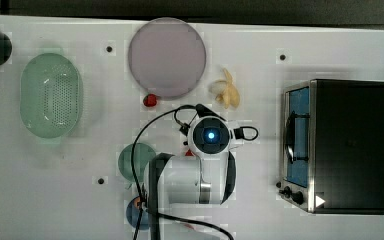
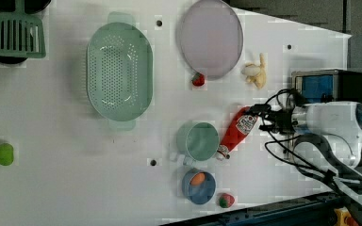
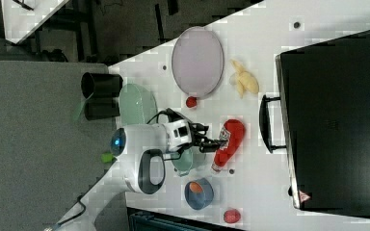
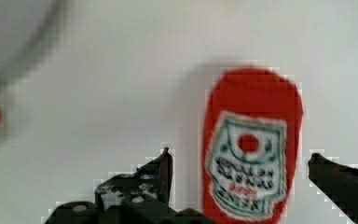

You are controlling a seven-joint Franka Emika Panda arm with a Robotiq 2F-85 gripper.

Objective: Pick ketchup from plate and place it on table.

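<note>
The ketchup (image 4: 251, 144), a red bottle with a pale label, lies flat on the white table (image 1: 55, 190) beside a green cup. It points with its white end away from the plate, as the left view (image 2: 238, 129) and the right view (image 3: 229, 139) show. My gripper (image 4: 240, 156) is open, with one finger on each side of the bottle and a gap between each finger and the bottle. It hovers at the bottle's broad end (image 2: 259, 117). The lilac-grey plate (image 1: 167, 57) at the table's far edge has nothing on it.
A green basket (image 1: 51, 95) sits at the top view's left and a toaster oven (image 1: 345, 145) at the top view's right. A banana (image 1: 227, 90) and a strawberry (image 1: 150, 100) lie near the plate. A green cup (image 2: 198, 140) and a blue bowl (image 2: 199, 186) stand close to the bottle.
</note>
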